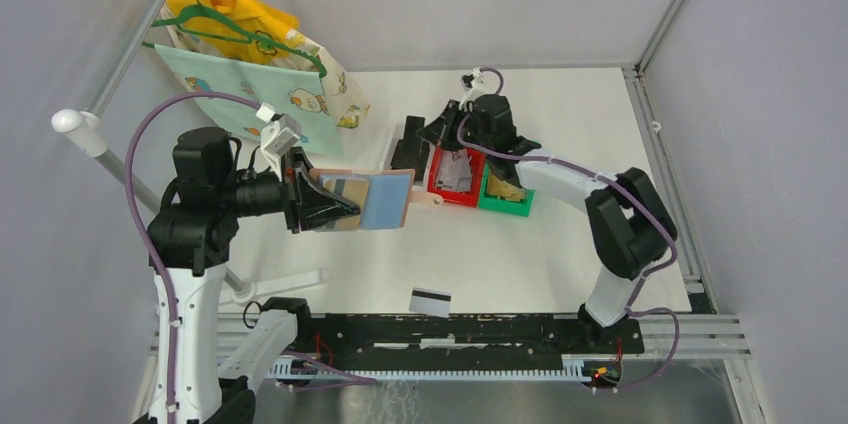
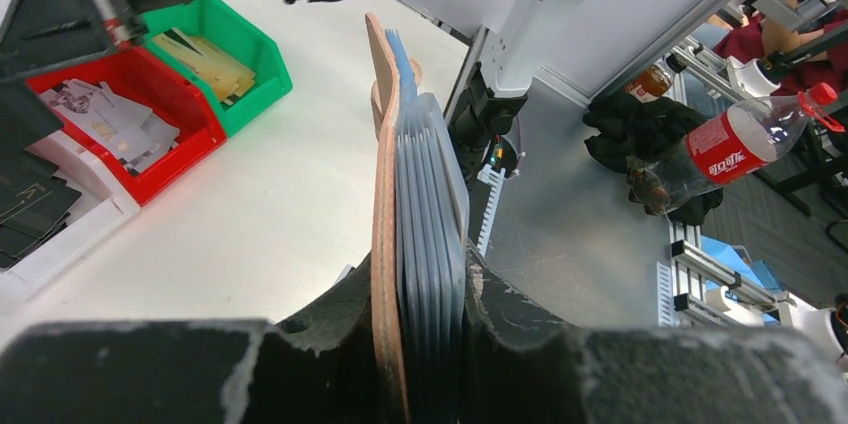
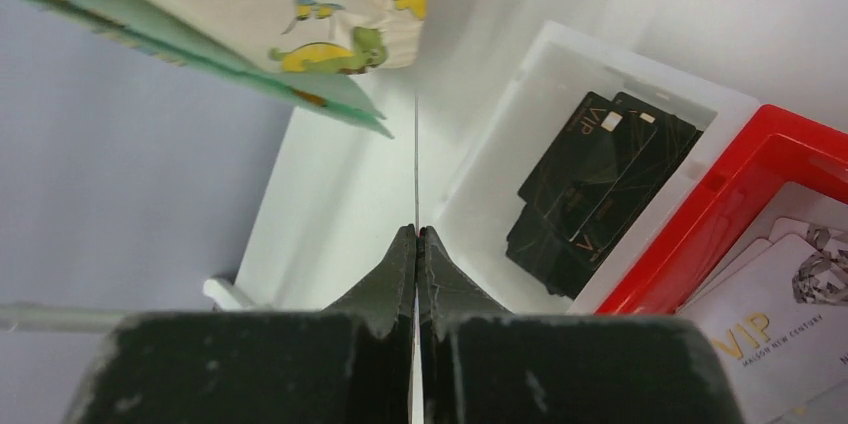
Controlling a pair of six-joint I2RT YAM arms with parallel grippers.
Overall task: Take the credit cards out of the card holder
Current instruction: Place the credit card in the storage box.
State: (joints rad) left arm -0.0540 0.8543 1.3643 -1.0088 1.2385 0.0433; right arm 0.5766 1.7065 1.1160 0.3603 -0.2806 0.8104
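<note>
My left gripper is shut on the card holder and holds it open above the table, its light blue pockets facing up. In the left wrist view the card holder shows edge-on between the fingers, brown leather on the left and stacked blue pockets on the right. My right gripper is shut on a thin credit card, seen edge-on, above the far edge of the white bin. A white credit card with a black stripe lies on the table near the front.
The white bin holds black cards. The red bin holds white VIP cards and the green bin holds tan cards. Printed bags hang on a rack at the back left.
</note>
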